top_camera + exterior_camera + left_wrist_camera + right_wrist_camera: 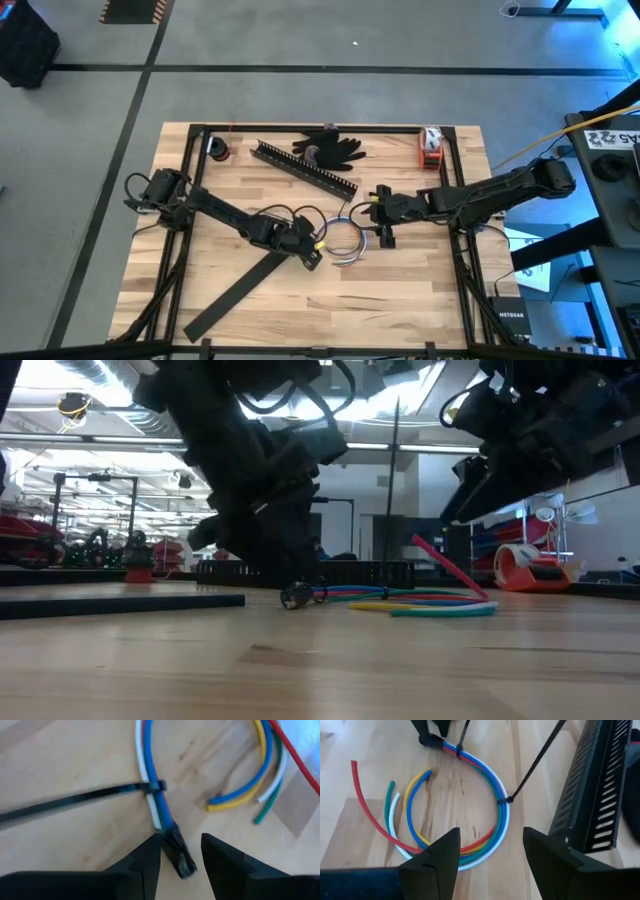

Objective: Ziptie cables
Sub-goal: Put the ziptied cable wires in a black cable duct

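The cables (pixel 470 850) are a bundle of blue, white, yellow, green and red wires lying in a loop on the wooden table (pixel 420 300). One end of the bundle is a black plug (pixel 177 854). One ziptie (pixel 152 787) is wrapped around the bundle near that plug, and its tail (pixel 60 802) lies out over the table. A second ziptie (pixel 506 800) sits farther along the loop. My left gripper (pixel 182 842) is open, slanting down, with a finger on either side of the plug. My right gripper (pixel 490 837) hangs open above the loop.
A long black comb-slotted bar (pixel 305 170) lies behind the loop, with black gloves (pixel 330 148) and a red-and-white object (pixel 430 148) at the far edge. A flat black strip (pixel 240 290) lies slanted toward the near left. Black frame rails (pixel 462 250) run along both sides of the table.
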Controlling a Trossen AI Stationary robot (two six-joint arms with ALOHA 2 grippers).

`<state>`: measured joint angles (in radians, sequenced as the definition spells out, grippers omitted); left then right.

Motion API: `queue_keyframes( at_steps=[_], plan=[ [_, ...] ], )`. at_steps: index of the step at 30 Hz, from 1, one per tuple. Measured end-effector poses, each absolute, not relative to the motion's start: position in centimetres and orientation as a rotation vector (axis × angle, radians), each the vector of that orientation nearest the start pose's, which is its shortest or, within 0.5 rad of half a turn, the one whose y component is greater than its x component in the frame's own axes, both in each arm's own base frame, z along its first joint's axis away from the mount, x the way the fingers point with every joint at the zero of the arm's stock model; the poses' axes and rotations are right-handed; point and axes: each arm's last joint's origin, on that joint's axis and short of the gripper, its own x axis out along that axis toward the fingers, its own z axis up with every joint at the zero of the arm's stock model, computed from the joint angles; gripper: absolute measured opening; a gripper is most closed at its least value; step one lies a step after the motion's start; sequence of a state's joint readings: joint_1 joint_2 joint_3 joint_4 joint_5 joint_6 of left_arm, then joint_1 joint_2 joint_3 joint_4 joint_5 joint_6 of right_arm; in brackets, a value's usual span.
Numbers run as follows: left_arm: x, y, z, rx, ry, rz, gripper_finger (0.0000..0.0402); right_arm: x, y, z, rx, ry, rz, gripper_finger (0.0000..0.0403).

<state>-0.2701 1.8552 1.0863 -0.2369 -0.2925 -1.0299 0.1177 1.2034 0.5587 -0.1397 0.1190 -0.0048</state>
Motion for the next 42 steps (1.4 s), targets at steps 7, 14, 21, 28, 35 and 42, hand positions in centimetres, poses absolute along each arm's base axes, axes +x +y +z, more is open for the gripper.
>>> queue_keyframes(
  at_steps=[7, 14, 21, 28, 35, 42],
  plan=[
    [36.0, -7.5, 13.1, -0.649, 0.863, 0.535, 0.0134, 22.4, 2.3, 18.1, -0.097, 0.778, -0.001, 0.0209],
    [36.3, -6.9, 11.7, -0.549, 0.895, 0.546, 0.0062, 22.3, 2.2, 17.6, -0.115, 0.824, -0.021, 0.0209],
    [35.4, -5.7, 16.4, -0.369, 0.968, 0.543, 0.0023, 22.0, 1.7, 17.5, -0.159, 0.848, -0.093, 0.0209],
    [35.3, -3.5, 25.4, -0.151, 0.887, 0.432, 0.0019, 23.0, -0.5, 19.2, -0.091, 0.687, -0.175, 0.0209],
    [32.7, -0.3, 30.5, 0.013, 0.906, 0.417, 0.0019, 23.5, -3.8, 19.6, 0.008, 0.589, -0.306, 0.0209],
    [28.7, 2.1, 34.9, 0.127, 0.852, 0.424, 0.0019, 25.4, -4.7, 18.0, 0.041, 0.557, -0.273, 0.0209]
  ],
)
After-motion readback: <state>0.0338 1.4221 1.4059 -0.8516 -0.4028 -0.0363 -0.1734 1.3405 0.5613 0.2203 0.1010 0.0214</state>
